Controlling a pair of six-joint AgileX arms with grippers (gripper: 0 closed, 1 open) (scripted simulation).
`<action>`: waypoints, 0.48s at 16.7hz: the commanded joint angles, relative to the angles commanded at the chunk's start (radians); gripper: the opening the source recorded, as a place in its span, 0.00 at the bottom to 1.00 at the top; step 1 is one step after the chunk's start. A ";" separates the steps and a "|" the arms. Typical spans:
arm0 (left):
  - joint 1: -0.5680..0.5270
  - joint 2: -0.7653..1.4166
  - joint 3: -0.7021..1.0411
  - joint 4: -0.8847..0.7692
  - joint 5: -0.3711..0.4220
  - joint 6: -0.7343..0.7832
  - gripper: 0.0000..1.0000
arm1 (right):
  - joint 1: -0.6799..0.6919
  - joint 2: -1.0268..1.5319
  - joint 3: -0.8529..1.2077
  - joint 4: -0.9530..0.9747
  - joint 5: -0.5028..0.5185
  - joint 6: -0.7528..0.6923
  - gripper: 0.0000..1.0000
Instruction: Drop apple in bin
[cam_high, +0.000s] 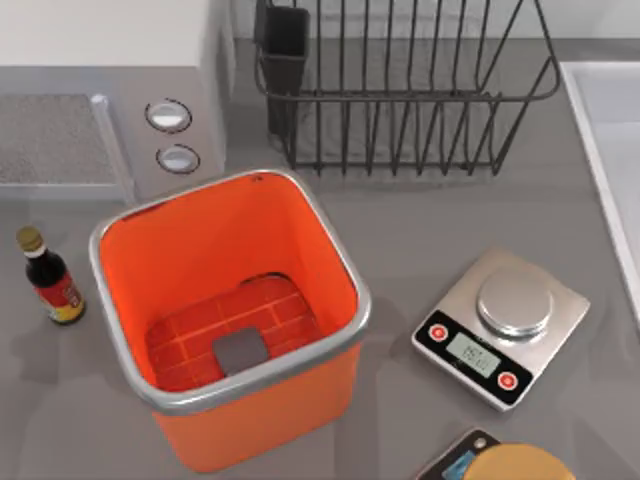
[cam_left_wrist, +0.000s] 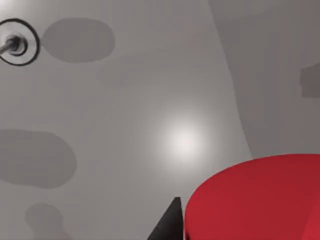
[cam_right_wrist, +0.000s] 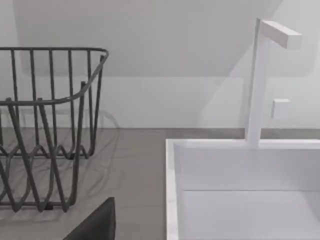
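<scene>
The bin (cam_high: 200, 250) stands left of the bench's centre, near its front edge, its brick-patterned floor bare. In the left wrist view the apple (cam_left_wrist: 255, 200) sits close to the camera beside 1 dark finger (cam_left_wrist: 167, 225) of the left gripper; whether that gripper pinches it, I cannot tell. A kitchen scale (cam_high: 502, 328) sits right of the bin, the wire rack (cam_high: 400, 90) along the back edge.

The top view looks down at a slant on the table (cam_high: 420, 240), fairly near, with the orange bin (cam_high: 200, 250) at centre left of the frame and the wire rack (cam_high: 400, 90) along the upper edge. The left wrist view sits very close to the red apple (cam_left_wrist: 260, 200), filling its lower right. The right wrist view looks level across the table toward the back wall, sharing the wire rack (cam_right_wrist: 45, 125) and the white sink (cam_right_wrist: 240, 190) with the top view.
</scene>
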 joint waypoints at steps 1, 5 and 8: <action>-0.014 0.000 0.006 -0.002 0.005 -0.031 0.00 | 0.000 0.000 0.000 0.000 0.000 0.000 1.00; -0.109 0.008 0.041 -0.017 0.032 -0.257 0.00 | 0.000 0.000 0.000 0.000 0.000 0.000 1.00; -0.211 0.020 0.073 -0.032 0.051 -0.538 0.00 | 0.000 0.000 0.000 0.000 0.000 0.000 1.00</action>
